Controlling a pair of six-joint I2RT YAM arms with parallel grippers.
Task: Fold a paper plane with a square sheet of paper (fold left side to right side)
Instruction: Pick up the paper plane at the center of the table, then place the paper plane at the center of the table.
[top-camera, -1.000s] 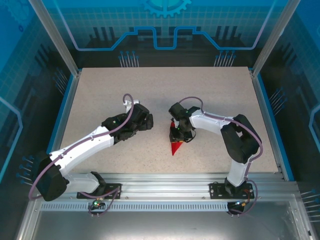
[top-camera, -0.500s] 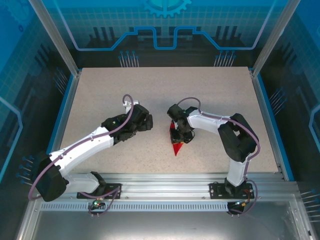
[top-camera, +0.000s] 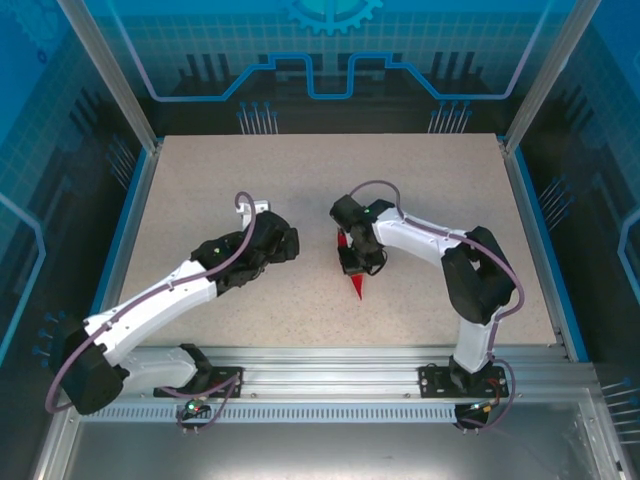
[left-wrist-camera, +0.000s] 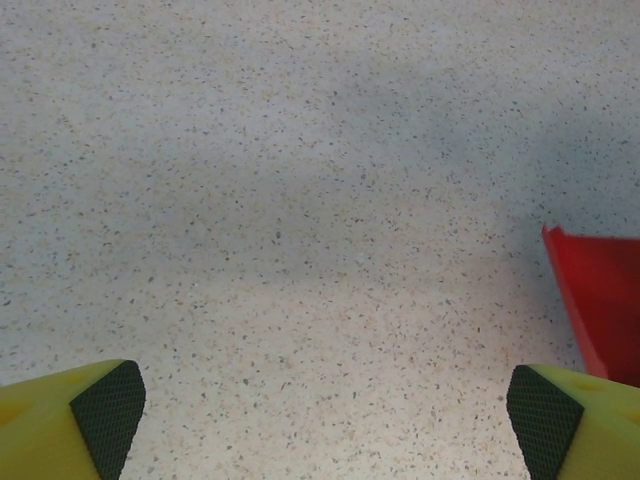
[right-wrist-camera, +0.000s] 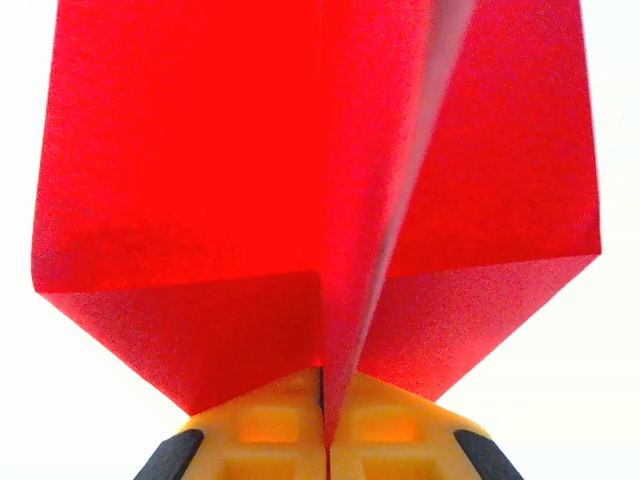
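On the middle of the bench (top-camera: 300, 170), the right pincer (right-wrist-camera: 325, 432) clamps the paper plane (top-camera: 356, 286) shut at its centre crease. The left pincer (left-wrist-camera: 325, 405) hangs wide open just left of it. Folding appears nearly done.

Table: speckled beige tabletop (top-camera: 300, 180), blue-edged
Walls: translucent blue panels (top-camera: 330, 50), circuit pattern
Frame: silver aluminium corner posts (top-camera: 108, 75)
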